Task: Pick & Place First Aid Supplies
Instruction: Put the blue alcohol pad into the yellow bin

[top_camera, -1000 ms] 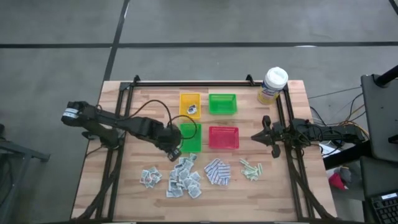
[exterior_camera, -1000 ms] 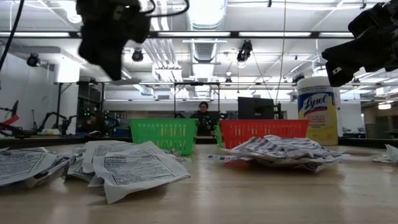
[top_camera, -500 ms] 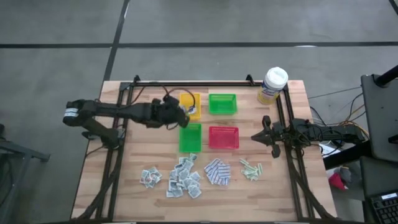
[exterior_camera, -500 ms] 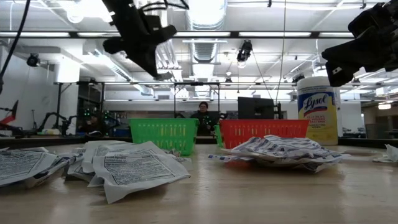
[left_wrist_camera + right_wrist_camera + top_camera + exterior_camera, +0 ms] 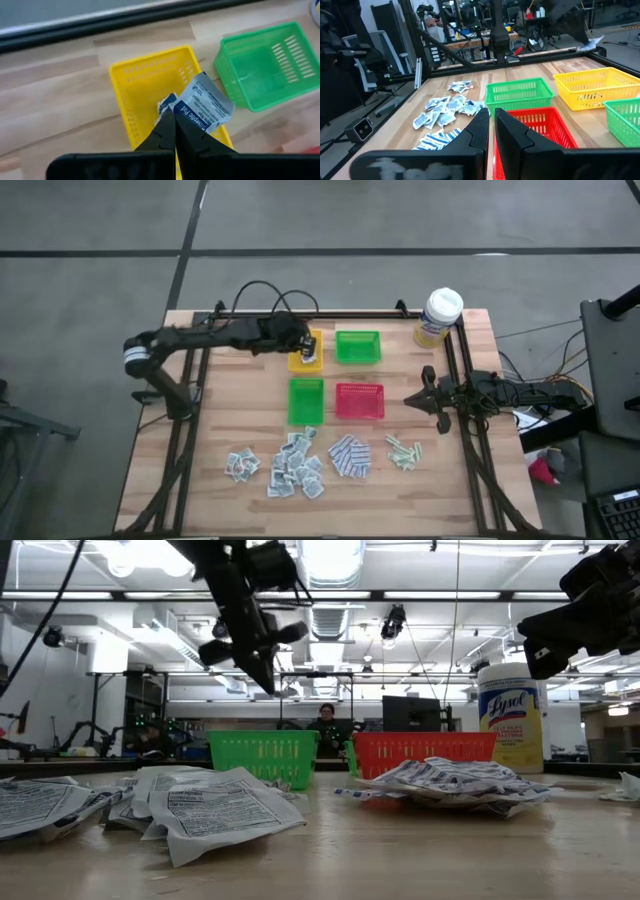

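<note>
Sachet [image 5: 204, 102] pinched between closed left gripper [image 5: 173, 116] fingertips, hanging above yellow tray [image 5: 137, 80], right gripper [image 5: 491, 116] near-closed, empty

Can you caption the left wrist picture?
Left gripper holds a white sachet above the yellow tray.

Overhead view straight down, low view table-level, both sharing green tray [image 5: 306, 400]

The left arm is reaching from the left edge across the far part of the surface, its cable looping above it. The left gripper [image 5: 307, 346] is hanging above the surface with its jaws pressed together, pinching a white-grey sachet [image 5: 204, 102]. The right arm is lying along the right edge, and the right gripper [image 5: 412, 399] is pointing left, jaws nearly closed and holding nothing
</note>
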Controlling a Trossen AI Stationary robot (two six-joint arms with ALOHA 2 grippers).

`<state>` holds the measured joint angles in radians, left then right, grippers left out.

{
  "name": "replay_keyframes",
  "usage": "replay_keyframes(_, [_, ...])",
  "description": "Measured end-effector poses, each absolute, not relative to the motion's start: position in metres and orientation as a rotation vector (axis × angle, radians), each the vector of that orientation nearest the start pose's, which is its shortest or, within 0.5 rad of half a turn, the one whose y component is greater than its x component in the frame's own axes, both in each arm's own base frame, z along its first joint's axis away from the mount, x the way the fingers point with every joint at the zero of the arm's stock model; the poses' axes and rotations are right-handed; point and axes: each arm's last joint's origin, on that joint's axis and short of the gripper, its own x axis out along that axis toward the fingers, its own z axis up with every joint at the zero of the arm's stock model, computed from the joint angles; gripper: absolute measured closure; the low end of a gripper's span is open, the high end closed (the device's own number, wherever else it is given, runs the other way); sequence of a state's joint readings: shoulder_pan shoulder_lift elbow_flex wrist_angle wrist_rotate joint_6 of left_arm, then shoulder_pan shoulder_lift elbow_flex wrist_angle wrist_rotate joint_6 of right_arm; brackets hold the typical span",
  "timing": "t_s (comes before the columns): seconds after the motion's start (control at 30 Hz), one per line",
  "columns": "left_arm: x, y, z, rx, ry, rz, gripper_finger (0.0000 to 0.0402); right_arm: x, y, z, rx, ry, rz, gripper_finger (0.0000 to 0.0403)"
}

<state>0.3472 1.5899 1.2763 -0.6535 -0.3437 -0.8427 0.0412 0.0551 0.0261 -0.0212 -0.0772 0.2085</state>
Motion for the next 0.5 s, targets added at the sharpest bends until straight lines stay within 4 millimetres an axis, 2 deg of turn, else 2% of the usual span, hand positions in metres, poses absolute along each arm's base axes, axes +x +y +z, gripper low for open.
replay_keyframes(0.23, [0.321, 0.143, 0.251, -0.793, 0.731, 1.002, 0.0401, 0.099, 0.006, 0.166, 0.209, 0.062, 0.113, 0.0374])
replay_keyframes(0.5, [0.332, 0.151, 0.214, -0.821, 0.852, 1.002, 0.0401, 0.099, 0.006, 0.166, 0.209, 0.062, 0.113, 0.0374])
